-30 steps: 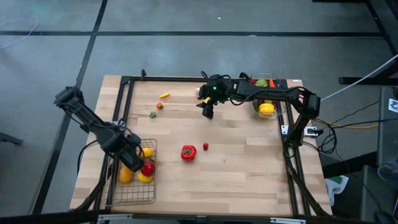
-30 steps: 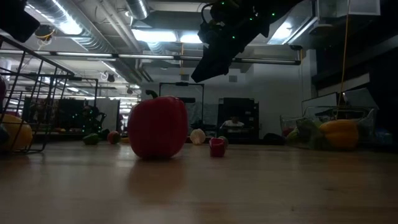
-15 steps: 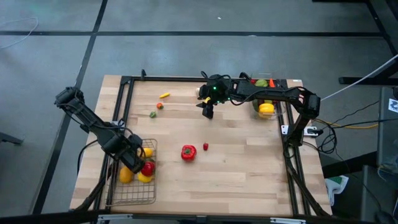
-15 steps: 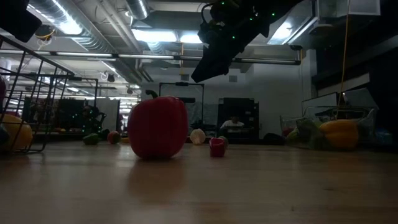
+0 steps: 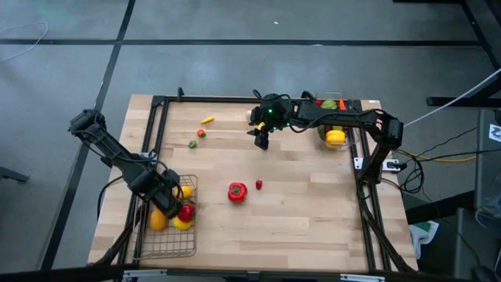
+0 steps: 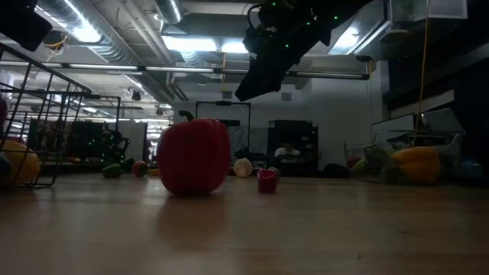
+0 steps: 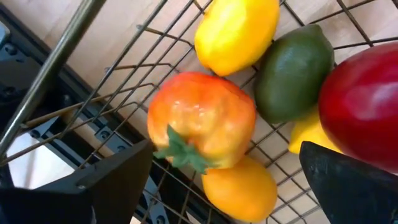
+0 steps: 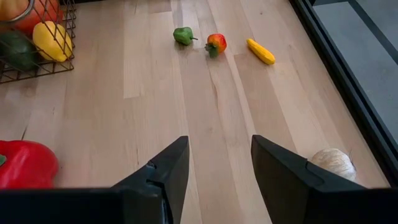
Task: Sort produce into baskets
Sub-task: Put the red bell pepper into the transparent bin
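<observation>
Little has shifted — only the left tool (image 5: 174, 197), now spread wide, empty over the rectangular wire-mesh basket (image 5: 149, 247); it should be lifted straight clear. The right tool (image 5: 260, 139), half-parted and empty, hovers far across the desk.

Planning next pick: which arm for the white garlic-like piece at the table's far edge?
Right. Its hand hangs open, empty, near the white piece; the left hand is across the table, over the wire basket.

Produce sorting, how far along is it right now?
Partly done. The wire basket already holds several pieces, including a lemon and a lime, and the clear bin holds a yellow pepper. The left gripper is open over the wire basket, holding nothing. The right gripper hovers empty. Left on the table: red pepper, small red piece, and a few more.
</observation>
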Robot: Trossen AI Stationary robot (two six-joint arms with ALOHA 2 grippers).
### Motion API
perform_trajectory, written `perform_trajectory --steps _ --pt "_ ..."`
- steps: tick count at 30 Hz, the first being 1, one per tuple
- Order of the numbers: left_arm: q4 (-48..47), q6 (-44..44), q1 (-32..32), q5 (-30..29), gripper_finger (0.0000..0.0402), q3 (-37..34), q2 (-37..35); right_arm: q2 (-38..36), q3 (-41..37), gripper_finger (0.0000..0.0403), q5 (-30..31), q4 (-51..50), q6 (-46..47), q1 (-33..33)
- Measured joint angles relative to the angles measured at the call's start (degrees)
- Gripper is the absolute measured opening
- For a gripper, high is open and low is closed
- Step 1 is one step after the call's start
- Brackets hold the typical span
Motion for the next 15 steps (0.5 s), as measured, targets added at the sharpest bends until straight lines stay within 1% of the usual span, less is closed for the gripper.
perform_trajectory --steps 3,6,8,15 --pt "0.84 0.92 0.02 1.36 0.04 0.01 0.0 0.0 0.0 0.0172 0.0 0.02 0.0 0.0" --pt "0.97 4.53 0.02 6.38 0.04 0.14 0.0 0.0 0.0 0.0172 0.0 0.02 0.0 0.0" --pt "1.01 5.05 0.0 8.41 0.04 0.47 -0.16 0.0 0.0 0.0172 0.0 0.01 0.0 0.0" --pt "0.95 4.28 -0.04 8.36 0.04 2.86 -3.57 0.0 0.0 0.0172 0.0 0.0 0.0 0.0"
